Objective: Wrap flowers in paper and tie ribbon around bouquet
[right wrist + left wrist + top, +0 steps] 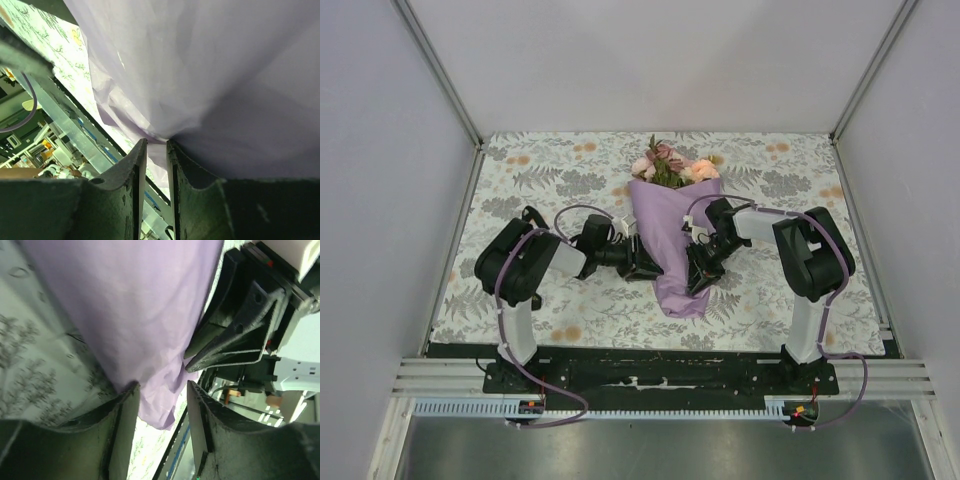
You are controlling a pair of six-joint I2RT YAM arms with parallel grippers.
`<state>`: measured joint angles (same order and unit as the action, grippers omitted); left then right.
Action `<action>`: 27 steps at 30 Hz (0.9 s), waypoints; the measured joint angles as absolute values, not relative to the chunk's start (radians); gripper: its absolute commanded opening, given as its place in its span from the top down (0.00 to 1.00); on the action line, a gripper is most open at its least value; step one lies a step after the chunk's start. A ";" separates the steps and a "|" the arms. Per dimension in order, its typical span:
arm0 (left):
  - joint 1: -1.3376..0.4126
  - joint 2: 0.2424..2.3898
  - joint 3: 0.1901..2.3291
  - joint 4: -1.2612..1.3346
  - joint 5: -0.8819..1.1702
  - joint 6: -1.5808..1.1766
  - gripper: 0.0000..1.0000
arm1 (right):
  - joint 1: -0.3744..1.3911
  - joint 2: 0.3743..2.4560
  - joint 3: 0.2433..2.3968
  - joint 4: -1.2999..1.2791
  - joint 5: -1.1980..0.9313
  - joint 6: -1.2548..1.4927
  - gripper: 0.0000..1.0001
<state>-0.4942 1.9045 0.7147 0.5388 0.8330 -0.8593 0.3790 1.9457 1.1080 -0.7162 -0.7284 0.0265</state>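
While I watch from above, the bouquet (672, 245) lies in the middle of the surface (550, 175), with its narrow end toward the near edge. The flowers (670, 165) poke out of the wide far end. The paper (665, 215) is wrapped round the stems as a lilac cone.

My left claw (162, 390) sits at the cone's left flank, low down by the narrow end. Its fingers stand apart, and the loose tail of the paper hangs in the gap, resting against only one of them.

My right claw (156, 142) is at the cone's right flank, just opposite. Its fingers are drawn nearly together, clamped on a gathered fold of the paper. In the left wrist view, the right claw's tips are right against the paper's other side.
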 measured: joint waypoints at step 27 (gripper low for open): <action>-0.234 2.242 1.267 0.362 0.777 -0.851 0.53 | 0.380 1.974 1.159 -0.796 -0.698 -0.020 0.70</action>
